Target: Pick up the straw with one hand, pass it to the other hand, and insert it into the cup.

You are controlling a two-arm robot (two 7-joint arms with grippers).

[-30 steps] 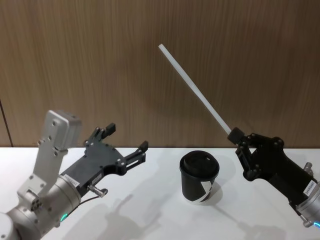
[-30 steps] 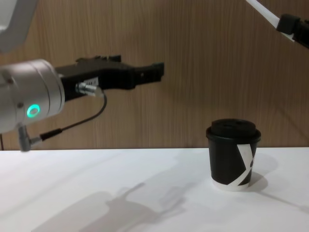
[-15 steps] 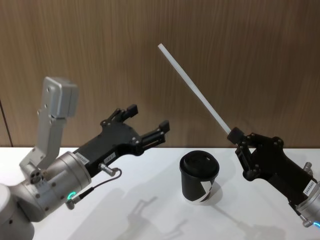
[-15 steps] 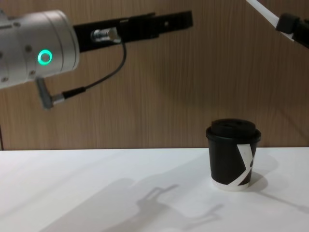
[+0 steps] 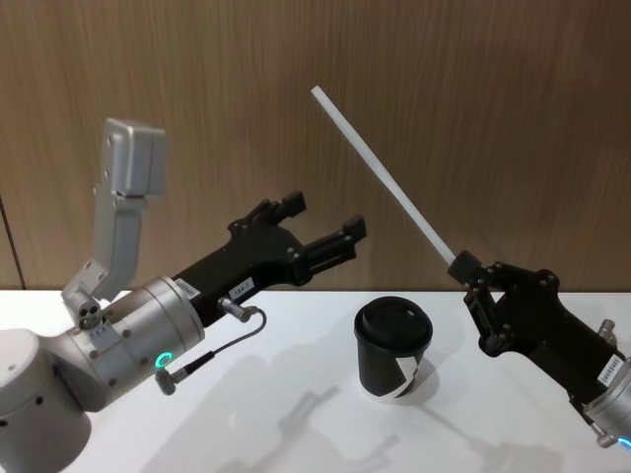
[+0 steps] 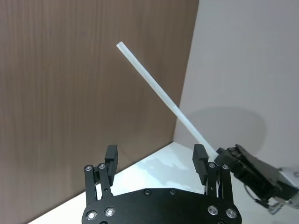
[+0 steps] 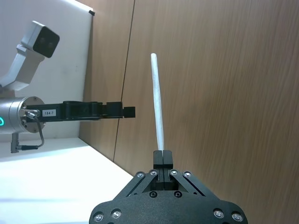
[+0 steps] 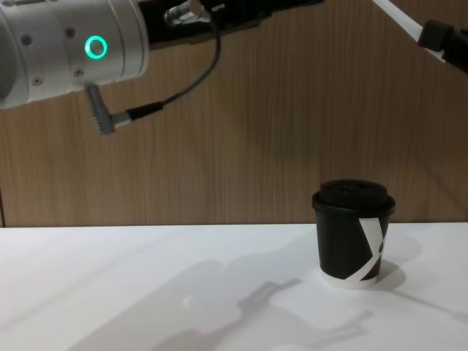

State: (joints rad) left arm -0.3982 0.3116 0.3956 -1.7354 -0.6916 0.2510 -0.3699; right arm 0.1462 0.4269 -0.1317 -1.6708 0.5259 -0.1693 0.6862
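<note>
Pickup looks done: right claw (image 5: 461, 264), blocky matte black, is clamped on the lower end of the straw (image 5: 380, 169). The straw is in the air, higher than the cup (image 5: 392, 347), slanting up toward the robot's left.

Handover not yet done. Left claw (image 5: 323, 217) has long black fingers on a silver cylindrical wrist with a green ring light. It is spread wide and empty, raised and aimed at the straw's shaft but apart from it.

Left to do: left claw grips the shaft, right lets go, then insertion. Judged about a third along.

Straw is a thin, straight, smooth white plastic tube. Cup is small black paper with a domed black lid, white angular mark and white base rim, upright on the smooth white counter (image 5: 296, 424). Lid hole is hard to make out.
</note>
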